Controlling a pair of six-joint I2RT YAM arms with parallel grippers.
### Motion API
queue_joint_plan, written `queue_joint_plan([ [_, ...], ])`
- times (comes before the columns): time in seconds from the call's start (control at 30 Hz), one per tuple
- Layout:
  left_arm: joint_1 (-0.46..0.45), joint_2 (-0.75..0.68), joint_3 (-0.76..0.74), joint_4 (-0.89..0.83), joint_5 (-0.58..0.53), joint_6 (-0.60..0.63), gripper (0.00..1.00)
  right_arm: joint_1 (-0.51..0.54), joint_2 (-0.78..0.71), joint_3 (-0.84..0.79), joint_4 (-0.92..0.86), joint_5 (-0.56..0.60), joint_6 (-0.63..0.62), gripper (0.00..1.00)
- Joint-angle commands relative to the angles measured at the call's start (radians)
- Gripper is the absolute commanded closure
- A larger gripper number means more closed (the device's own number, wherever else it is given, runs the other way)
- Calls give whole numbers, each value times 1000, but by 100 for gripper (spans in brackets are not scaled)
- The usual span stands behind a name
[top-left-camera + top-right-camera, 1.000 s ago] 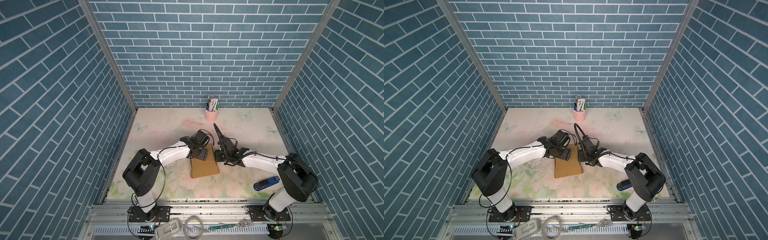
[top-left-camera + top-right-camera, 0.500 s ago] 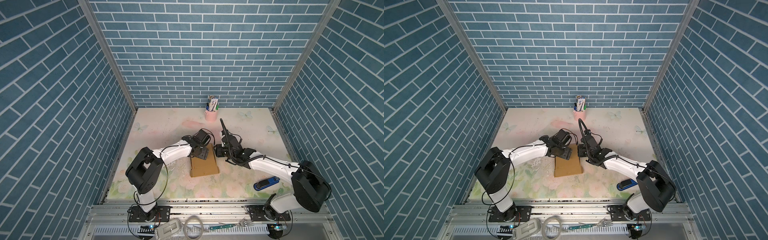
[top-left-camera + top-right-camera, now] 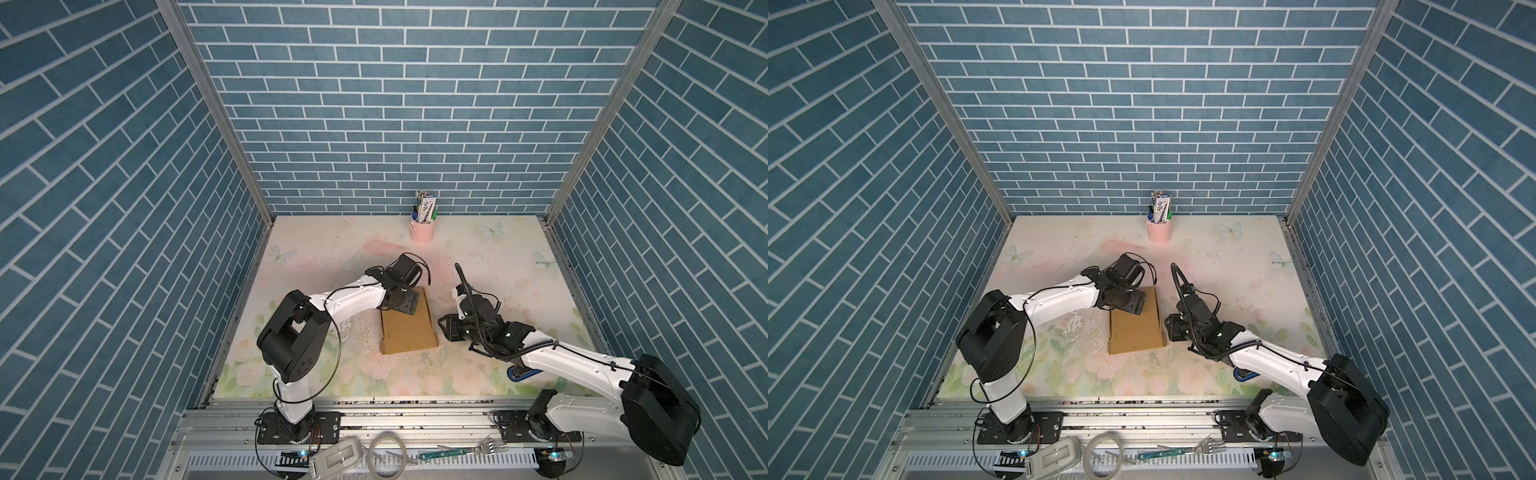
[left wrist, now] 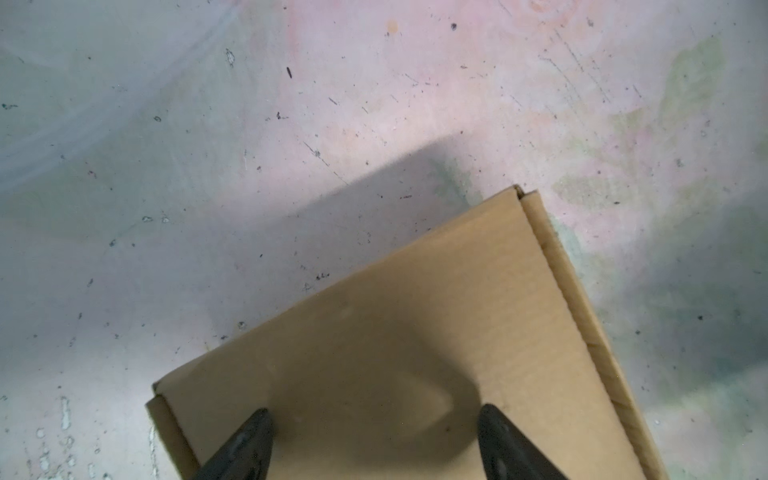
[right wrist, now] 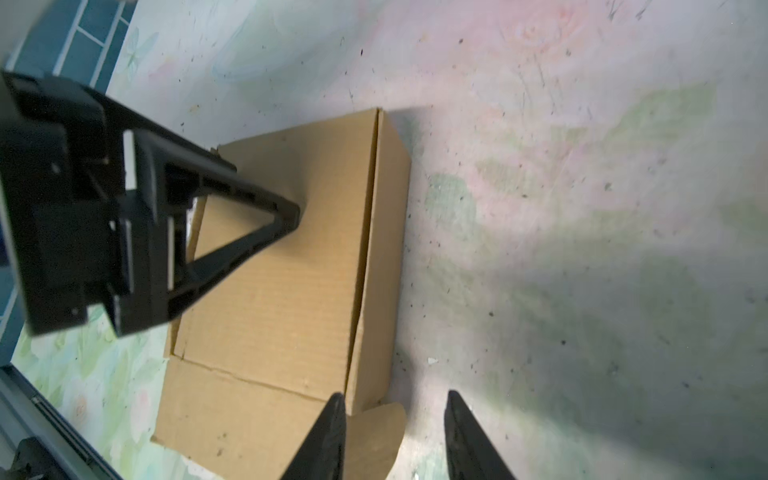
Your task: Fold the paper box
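Observation:
The paper box (image 3: 409, 332) (image 3: 1136, 328) is a shallow brown cardboard box lying mid-table with its lid down. My left gripper (image 3: 406, 306) (image 3: 1133, 305) points down on the far left part of the lid. It is open, both fingertips (image 4: 259, 417) resting on the cardboard (image 4: 395, 324) and nothing between them. My right gripper (image 3: 446, 332) (image 3: 1173, 328) sits low beside the box's near right corner. It is open, and a rounded cardboard tab (image 5: 380, 436) sticks out between its fingers (image 5: 332, 419) without being pinched. The left gripper (image 5: 249, 220) also shows in the right wrist view, touching the lid (image 5: 291, 291).
A pink cup (image 3: 422, 232) with pens stands at the back wall. A blue object (image 3: 519, 374) lies partly under my right arm. A fork (image 3: 492, 450) and other tools lie on the front rail. Blue brick walls close in three sides.
My right arm has swung its elbow out to the right and lower, and its gripper has slid along the box's right side toward the near corner. The left gripper stays on the lid.

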State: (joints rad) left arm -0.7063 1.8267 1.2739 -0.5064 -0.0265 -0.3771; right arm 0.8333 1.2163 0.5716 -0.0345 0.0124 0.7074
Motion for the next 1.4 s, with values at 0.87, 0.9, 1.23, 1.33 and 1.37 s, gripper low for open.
queue_joint_plan([
  [0.87, 125, -231, 7, -49, 132, -30, 20, 18, 140, 79, 110, -71, 128, 58],
  [0.9, 131, -268, -40, -52, 119, -38, 20, 31, 140, 82, 102, -64, 132, 57],
  [1.23, 255, -451, -410, 107, 216, -111, 20, 50, 223, 104, 143, -45, 161, 53],
  [1.33, 279, -422, -435, 197, 275, -122, 20, 50, 258, 134, 138, -45, 151, 52],
  [1.37, 282, -407, -438, 222, 288, -122, 20, 48, 268, 143, 136, -46, 145, 51],
])
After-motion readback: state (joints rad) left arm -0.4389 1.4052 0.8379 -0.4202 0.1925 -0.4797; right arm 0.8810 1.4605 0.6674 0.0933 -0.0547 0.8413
